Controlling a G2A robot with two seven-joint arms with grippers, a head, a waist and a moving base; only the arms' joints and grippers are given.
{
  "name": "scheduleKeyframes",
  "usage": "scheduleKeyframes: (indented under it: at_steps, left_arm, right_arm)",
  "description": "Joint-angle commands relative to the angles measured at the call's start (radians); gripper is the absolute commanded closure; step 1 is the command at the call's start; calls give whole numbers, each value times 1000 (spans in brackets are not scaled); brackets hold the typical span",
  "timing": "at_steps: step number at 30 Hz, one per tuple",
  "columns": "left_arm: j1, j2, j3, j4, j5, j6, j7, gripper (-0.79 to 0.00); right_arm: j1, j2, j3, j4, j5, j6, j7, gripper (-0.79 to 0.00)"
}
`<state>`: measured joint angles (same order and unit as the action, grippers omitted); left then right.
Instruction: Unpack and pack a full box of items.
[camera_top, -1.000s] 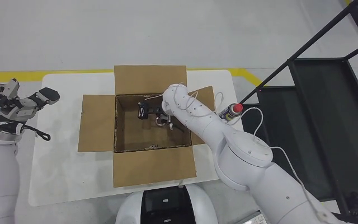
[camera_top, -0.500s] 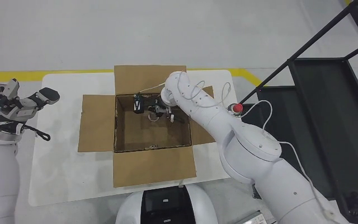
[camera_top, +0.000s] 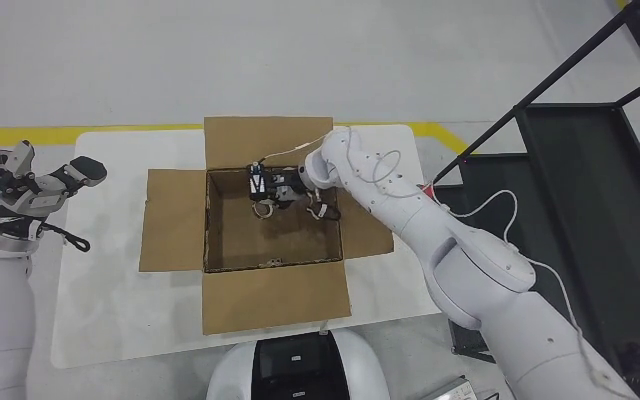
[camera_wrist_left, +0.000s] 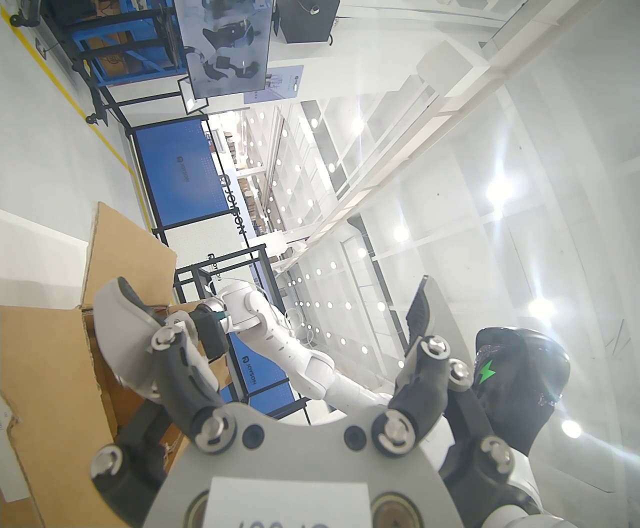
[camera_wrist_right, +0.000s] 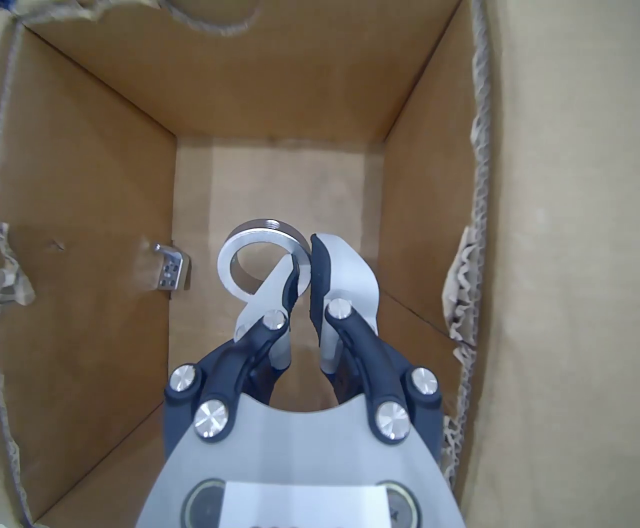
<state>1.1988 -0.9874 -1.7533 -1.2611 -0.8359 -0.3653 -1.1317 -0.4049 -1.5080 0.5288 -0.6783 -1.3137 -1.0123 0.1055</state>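
While tight in right tool (camera_wrist_right: 303, 256), one ring (camera_wrist_right: 226, 267); one bracket (camera_wrist_right: 170, 270), one box (camera_wrist_right: 95, 165)

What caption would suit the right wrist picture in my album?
The right gripper pinches a metal ring by its rim inside the cardboard box, near a small metal bracket.

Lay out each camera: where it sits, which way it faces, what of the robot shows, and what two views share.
Top view: above the arms, facing down on the table and open cardboard box; right arm over it, left gripper aside.
Left wrist view: on the left wrist, facing up at the ceiling; its open fingers.
Right wrist view: on the right wrist, facing into the box; right gripper shut on a metal ring.
Shared: top and right wrist views show that ring.
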Motion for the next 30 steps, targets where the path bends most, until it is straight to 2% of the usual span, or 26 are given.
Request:
scheduleKeyframes:
  at_steps: [1,5,30]
  left_arm:
    - [0,0,0,0,0,0,0,-785]
    - [0,0,0,0,0,0,0,-785]
    - [0,0,0,0,0,0,0,-785]
  right_arm:
    - [-29,31,21,-79,2,0,0,0]
    - [-94,92,51,-229,18,0,9,0]
    - [-94,92,51,-229,18,0,9,0]
